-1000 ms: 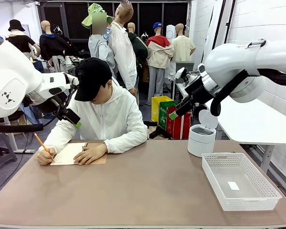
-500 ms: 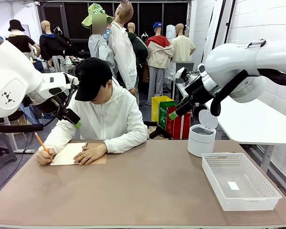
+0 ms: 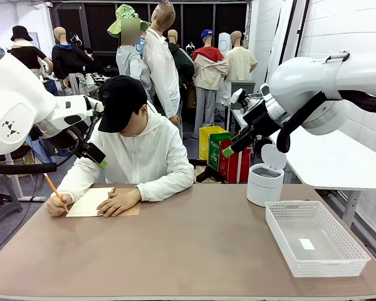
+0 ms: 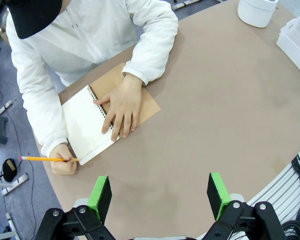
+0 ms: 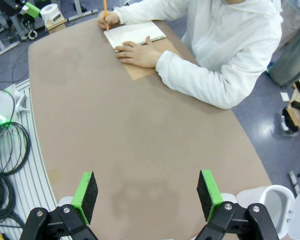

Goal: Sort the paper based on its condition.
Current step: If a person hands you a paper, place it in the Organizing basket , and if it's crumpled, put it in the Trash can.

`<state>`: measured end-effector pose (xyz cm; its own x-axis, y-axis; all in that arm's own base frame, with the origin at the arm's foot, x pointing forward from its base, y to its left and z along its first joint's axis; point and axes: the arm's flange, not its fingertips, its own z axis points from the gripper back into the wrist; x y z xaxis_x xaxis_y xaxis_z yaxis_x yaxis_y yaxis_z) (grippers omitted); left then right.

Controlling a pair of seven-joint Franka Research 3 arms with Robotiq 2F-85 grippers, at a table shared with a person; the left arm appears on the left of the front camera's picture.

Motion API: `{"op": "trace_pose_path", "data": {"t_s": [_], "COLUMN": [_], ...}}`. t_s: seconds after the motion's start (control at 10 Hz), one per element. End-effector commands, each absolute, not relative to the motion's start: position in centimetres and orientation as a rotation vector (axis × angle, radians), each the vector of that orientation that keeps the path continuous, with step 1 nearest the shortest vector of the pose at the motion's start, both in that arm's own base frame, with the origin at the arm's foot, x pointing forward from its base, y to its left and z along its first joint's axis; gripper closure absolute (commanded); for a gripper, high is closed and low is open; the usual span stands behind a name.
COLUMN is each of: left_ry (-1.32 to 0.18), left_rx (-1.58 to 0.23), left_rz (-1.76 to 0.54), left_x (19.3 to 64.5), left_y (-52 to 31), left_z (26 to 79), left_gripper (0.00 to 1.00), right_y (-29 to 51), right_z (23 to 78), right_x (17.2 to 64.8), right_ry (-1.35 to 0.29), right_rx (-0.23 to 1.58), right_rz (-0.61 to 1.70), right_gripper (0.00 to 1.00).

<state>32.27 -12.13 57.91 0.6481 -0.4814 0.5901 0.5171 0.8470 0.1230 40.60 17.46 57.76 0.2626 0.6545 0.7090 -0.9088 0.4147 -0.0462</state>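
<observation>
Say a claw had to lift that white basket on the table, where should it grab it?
Probably one thin side wall of the basket, pinched across the rim from straight above: it sits upright and open-topped, its walls standing free. The right claw, open now, is the nearer one.

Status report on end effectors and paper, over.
Left end effector, right end effector: open, above table. Paper in spiral notebook; person's hand on it, pencil at edge.

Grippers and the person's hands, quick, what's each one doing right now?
Left gripper: open, empty.
Right gripper: open, empty.
Person's writing hand: holding a pencil.
Person's other hand: flat on the spiral notebook.
</observation>
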Motion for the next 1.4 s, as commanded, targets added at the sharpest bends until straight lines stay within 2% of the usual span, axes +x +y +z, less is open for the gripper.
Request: {"op": "trace_pose_path", "data": {"t_s": [0.0,1.3], "left_ry": [-0.657,-0.657], "left_rx": [-0.063,-0.063], "left_rz": [-0.565,-0.565], "left_x": [32.32,32.32], "left_y": [-12.05,-12.05], "left_z": [57.89,57.89], "left_gripper": [0.0,0.0], "right_y": [17.57,17.57], "right_z": [57.65,57.65], "right_x": [40.76,40.76], "right_ry": [-0.727,-0.727], "right_rx": [0.408,0.408], "right_rz": [1.092,1.092], "right_gripper": [0.0,0.0]}}
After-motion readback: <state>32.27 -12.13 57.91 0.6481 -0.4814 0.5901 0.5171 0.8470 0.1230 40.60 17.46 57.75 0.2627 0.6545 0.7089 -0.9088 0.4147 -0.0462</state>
